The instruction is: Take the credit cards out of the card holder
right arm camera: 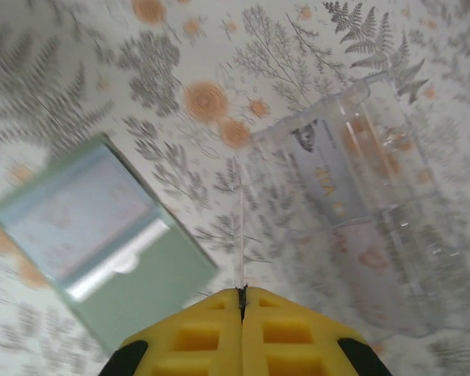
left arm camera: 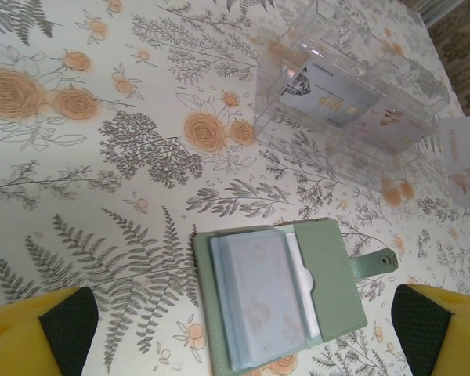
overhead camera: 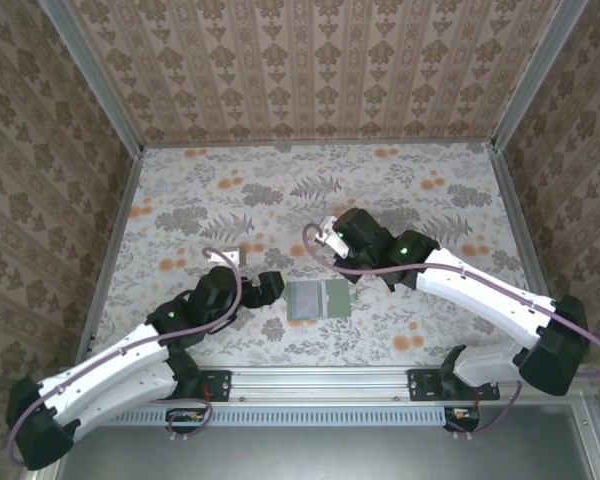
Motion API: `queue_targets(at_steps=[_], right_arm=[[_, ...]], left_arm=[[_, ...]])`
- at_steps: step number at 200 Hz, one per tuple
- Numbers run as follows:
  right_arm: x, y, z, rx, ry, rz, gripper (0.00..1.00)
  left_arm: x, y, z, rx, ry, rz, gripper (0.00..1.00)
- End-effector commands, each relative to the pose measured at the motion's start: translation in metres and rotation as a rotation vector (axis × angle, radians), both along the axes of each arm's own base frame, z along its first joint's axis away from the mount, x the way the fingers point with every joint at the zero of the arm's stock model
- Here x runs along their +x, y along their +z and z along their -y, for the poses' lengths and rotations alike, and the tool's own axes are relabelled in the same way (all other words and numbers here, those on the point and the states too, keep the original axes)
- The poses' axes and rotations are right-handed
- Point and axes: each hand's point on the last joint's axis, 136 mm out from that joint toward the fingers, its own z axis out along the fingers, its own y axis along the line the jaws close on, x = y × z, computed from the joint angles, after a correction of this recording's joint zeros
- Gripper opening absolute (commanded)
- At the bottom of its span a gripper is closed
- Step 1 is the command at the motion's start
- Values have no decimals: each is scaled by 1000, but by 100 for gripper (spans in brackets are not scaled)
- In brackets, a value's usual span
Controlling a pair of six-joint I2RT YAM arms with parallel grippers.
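Holder (overhead camera: 318, 299) lies open and flat on the table (overhead camera: 230, 190), near the middle and between the two arms. In the left wrist view its blue-grey slots face up and its tab (left arm camera: 376, 262) sticks out to one side. A white card (left arm camera: 305, 274) peeks from a slot there, so the job looks unfinished.

The left tool (overhead camera: 270, 286) sits just left of the holder with its jaws wide, holding nothing. That spread would suit pinning the holder down or taking it by the edges for the next pull.

The right tool (right arm camera: 241, 301) is closed tight on a thin sheet seen edge-on, most likely a card, held upright above the table between holder and tray. Gripping it by one end leaves most of it free to slide into place.

The clear tray (right arm camera: 423, 258) stands near the holder but apart from it. Two printed cards lie inside, so it seems to be the drop spot.
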Motion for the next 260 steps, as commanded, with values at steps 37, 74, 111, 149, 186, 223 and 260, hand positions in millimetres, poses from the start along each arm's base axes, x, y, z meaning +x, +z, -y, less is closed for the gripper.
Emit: queue_targets(at_steps=[37,74,111,149,186,223,260], right_arm=[[35,-30,31,-489,159,175,0],[43,-43,39,-456,148,122,0],[57,-54,52,-463,110,114,0],[64,-69,60,-494,95,78,0],[66,-79,67,-524,85,48,0],[67,-82,73,-551,81,42,0],[67,-80,82,-561,62,42,0]], left_arm=[[-10,-8,-30,-34,60,32,100],[-14,-10,-36,-36,68,30,100],[-15,-11,-34,-43,62,26,100],[-16,-13,-35,-36,59,19,100],[-16,-13,-38,-35,64,24,100],[-17,-15,-39,-35,66,25,100],[-17,-16,-39,-32,65,24,100]])
